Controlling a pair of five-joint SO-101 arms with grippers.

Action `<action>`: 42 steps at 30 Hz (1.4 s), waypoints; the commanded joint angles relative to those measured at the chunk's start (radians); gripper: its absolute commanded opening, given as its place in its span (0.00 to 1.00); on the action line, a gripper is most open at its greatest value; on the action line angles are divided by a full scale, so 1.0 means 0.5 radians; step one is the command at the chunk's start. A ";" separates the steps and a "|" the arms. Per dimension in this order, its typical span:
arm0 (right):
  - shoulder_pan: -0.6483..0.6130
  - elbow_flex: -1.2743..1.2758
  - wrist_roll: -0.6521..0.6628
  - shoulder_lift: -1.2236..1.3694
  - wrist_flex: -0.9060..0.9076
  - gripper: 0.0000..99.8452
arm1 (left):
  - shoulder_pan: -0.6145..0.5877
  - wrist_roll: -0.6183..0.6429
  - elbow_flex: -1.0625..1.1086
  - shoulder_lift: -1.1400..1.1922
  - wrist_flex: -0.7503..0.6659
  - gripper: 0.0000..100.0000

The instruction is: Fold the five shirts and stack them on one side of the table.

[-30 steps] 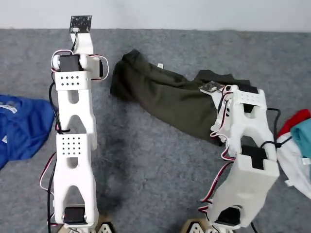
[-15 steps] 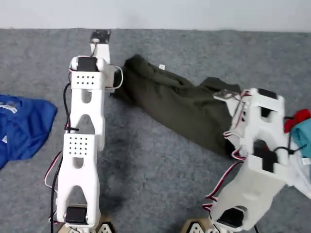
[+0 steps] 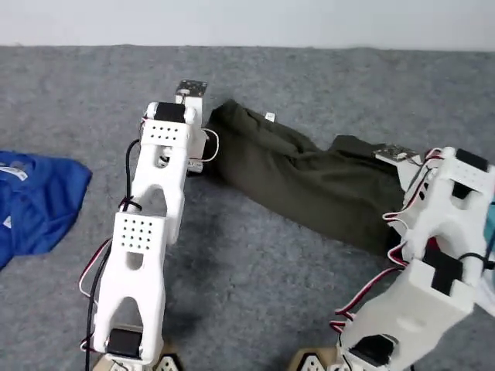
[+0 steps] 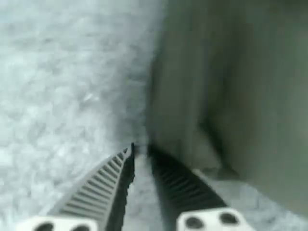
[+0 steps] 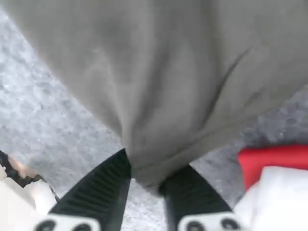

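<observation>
A dark olive shirt (image 3: 309, 185) lies stretched across the grey table from the back middle to the right. My left gripper (image 4: 140, 150) is at its left end, fingers pinched together just beside the shirt's edge (image 4: 231, 96). At the right end, my right gripper (image 5: 144, 175) is shut on a fold of the same shirt (image 5: 159, 72), with the cloth bunched between its fingers. A blue shirt (image 3: 39, 201) lies crumpled at the left edge.
A red shirt (image 5: 269, 161) and a white one (image 5: 281, 199) lie close beside my right gripper at the table's right edge. A white wall (image 3: 247, 23) runs along the back. The grey surface (image 3: 263, 294) between the arm bases is bare.
Both arms have swung to the right, the right one dragging the olive shirt with it. It is now stretched out longer and sits farther right.
</observation>
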 commanded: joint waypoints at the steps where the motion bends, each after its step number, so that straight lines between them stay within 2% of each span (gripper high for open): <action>1: -0.017 -0.028 0.025 -0.106 0.087 0.21 | 0.009 0.580 -0.087 -0.046 -0.126 0.22; 4: -0.023 -0.028 0.028 -0.109 0.094 0.26 | -0.006 0.684 -0.121 -0.049 -0.006 0.29; 6: -0.023 -0.028 0.028 -0.097 0.075 0.24 | 0.000 0.687 -0.121 -0.064 0.095 0.29; 10: -0.026 -0.028 0.028 -0.094 0.075 0.20 | -0.058 0.694 -0.100 -0.172 0.101 0.28; 12: -0.026 -0.031 0.028 -0.094 0.072 0.17 | -0.095 0.690 -0.100 -0.285 0.101 0.26; 16: -0.026 -0.034 0.028 -0.094 0.063 0.15 | -0.123 0.647 -0.118 -0.540 0.098 0.14; 18: -0.026 -0.028 0.018 -0.094 0.023 0.15 | -0.107 0.509 -0.103 -0.660 0.098 0.13; 22: -0.026 -0.028 0.018 -0.097 0.017 0.15 | -0.031 0.500 -0.103 -0.779 0.092 0.13; 26: -0.026 -0.031 0.018 -0.106 0.032 0.15 | 0.114 0.503 -0.100 -0.632 0.089 0.16; 32: -0.020 -0.034 0.021 -0.109 0.038 0.15 | 0.245 0.666 -0.115 -0.295 0.092 0.21; 42: -0.026 -0.034 0.021 -0.109 0.032 0.15 | 0.012 0.660 -0.106 -0.172 0.095 0.21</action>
